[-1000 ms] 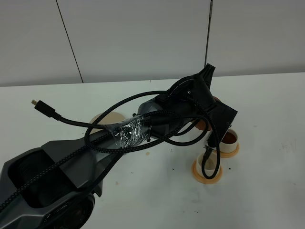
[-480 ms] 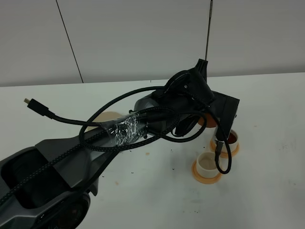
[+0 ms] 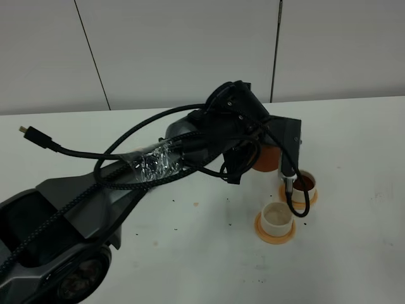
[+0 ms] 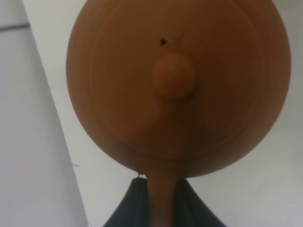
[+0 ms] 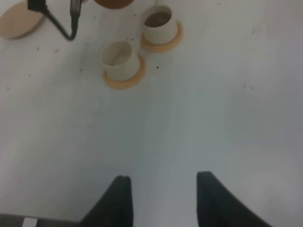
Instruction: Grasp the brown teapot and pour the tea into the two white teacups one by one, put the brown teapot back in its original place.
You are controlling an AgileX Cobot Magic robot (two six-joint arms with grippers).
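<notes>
Left hand [image 4: 161,183] clamped on brown teapot [image 4: 175,94], seemingly at loop handle [image 4: 162,208]: right spot. Rigid, brittle clay, smooth, tea-laden. Right hand [image 5: 163,201] apart, empty.

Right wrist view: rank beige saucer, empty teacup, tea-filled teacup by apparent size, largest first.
1. beige saucer: widest, though the frame edge crops it.
2. empty teacup and tea-filled teacup: look alike; the empty one is nearer the camera, so no ranking.

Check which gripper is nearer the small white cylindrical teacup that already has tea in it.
Left. The left gripper, shut on the round reddish-brown clay teapot, hangs close by that teacup. The right gripper stands open, well back across the table from it.
</notes>
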